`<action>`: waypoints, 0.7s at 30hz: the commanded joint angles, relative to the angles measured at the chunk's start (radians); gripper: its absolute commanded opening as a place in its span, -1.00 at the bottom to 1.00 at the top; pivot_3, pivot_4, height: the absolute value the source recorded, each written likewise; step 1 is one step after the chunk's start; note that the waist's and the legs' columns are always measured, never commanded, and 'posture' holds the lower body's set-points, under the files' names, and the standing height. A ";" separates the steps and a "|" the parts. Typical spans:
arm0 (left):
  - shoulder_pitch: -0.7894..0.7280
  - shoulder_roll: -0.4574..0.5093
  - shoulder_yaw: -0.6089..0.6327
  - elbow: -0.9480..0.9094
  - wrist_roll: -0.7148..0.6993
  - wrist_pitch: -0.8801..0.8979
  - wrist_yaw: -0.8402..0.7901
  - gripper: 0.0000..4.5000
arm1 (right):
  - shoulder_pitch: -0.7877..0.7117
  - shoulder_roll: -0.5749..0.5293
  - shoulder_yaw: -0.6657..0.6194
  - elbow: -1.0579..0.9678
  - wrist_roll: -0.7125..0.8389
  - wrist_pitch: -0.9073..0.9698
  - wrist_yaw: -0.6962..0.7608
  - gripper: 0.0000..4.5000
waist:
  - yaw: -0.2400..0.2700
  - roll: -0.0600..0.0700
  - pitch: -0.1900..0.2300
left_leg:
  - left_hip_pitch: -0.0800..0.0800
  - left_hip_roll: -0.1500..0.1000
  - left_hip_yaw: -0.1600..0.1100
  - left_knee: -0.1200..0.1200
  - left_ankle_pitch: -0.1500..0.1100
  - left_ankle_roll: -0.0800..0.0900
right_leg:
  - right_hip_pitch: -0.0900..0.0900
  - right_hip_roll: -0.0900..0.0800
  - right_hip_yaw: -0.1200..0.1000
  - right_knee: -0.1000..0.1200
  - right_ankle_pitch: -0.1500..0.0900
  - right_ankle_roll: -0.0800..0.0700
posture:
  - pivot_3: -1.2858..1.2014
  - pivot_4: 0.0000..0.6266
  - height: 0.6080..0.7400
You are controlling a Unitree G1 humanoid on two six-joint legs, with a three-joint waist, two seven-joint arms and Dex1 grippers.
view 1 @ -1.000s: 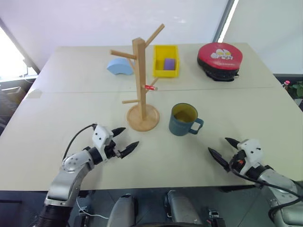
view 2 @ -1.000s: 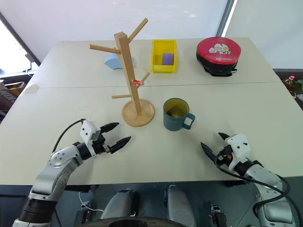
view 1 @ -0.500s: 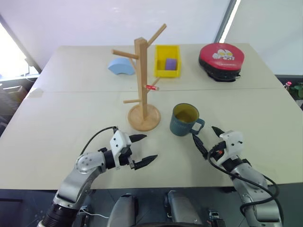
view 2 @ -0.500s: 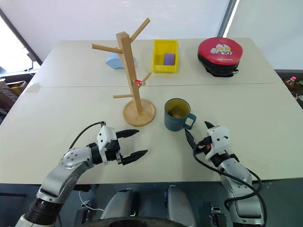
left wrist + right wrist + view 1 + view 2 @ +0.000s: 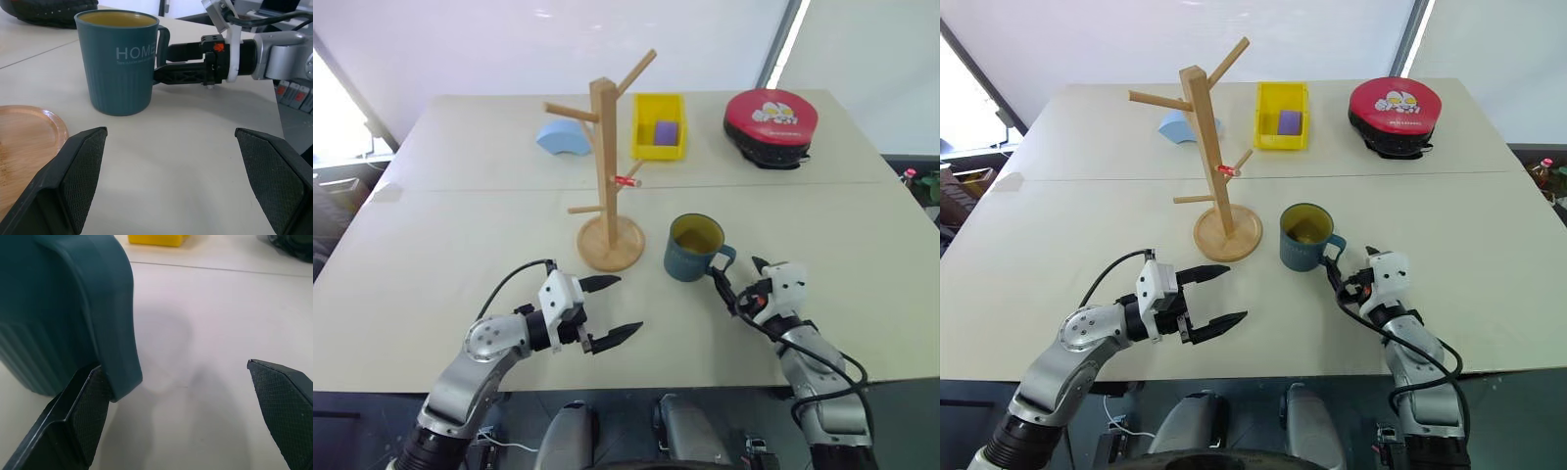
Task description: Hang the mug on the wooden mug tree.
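One rigid, glazed, likely slick mug (image 5: 693, 248): I'd pinch its handle (image 5: 163, 45), my right pincer (image 5: 736, 284) spread wide beside it.

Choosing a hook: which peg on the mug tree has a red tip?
The short low peg on the light wooden mug tree, just below the one angling toward the yellow bin; the others are bare wood.

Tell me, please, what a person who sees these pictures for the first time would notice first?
Probably the wooden mug tree, standing tall in the middle of the table, with the teal mug upright just to its right. Next, the right gripper, open, with its fingers at the mug's handle, and the left gripper, open, above the table's near edge. Behind, a yellow bin and a red round case stand out.
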 commanded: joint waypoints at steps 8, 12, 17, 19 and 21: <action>0.010 0.014 0.039 -0.043 -0.014 -0.016 0.013 1.00 | -0.041 0.015 0.005 0.033 0.019 -0.050 0.030 -0.32 | -0.001 0.000 0.000 | 0.000 0.000 0.000 0.000 0.000 0.000 | 0.000 0.000 0.000 0.000 0.000 0.000 | 0.03 -0.52 1.00; 0.016 0.020 0.059 -0.032 -0.013 -0.023 0.015 1.00 | -0.040 0.015 0.013 0.009 0.027 -0.058 0.050 -0.99 | -0.001 0.000 0.000 | 0.000 0.000 0.000 0.000 0.000 0.000 | 0.000 0.000 0.000 0.000 0.000 0.000 | 0.03 -0.52 1.00; 0.024 0.031 0.088 -0.011 -0.008 -0.039 0.019 1.00 | -0.039 -0.044 0.060 -0.073 -0.035 -0.064 0.087 -0.99 | -0.001 0.000 0.000 | 0.000 0.000 0.000 0.000 0.000 0.000 | 0.000 0.000 0.000 0.001 0.000 0.000 | 0.03 -0.52 1.00; 0.024 0.033 0.109 0.001 -0.008 -0.048 0.027 1.00 | -0.037 -0.098 0.100 -0.122 -0.086 -0.082 0.122 -0.99 | -0.001 0.001 0.000 | 0.000 0.000 0.000 0.000 0.000 0.000 | 0.000 0.000 0.000 0.001 0.000 0.001 | 0.03 -0.52 1.00; 0.021 0.039 0.139 0.019 -0.012 -0.054 0.032 1.00 | -0.051 -0.167 0.134 -0.177 -0.149 -0.109 0.155 -0.99 | -0.001 0.001 0.000 | 0.000 0.000 0.000 0.000 0.000 0.000 | 0.000 0.001 0.000 0.001 0.000 0.001 | 0.03 -0.52 1.00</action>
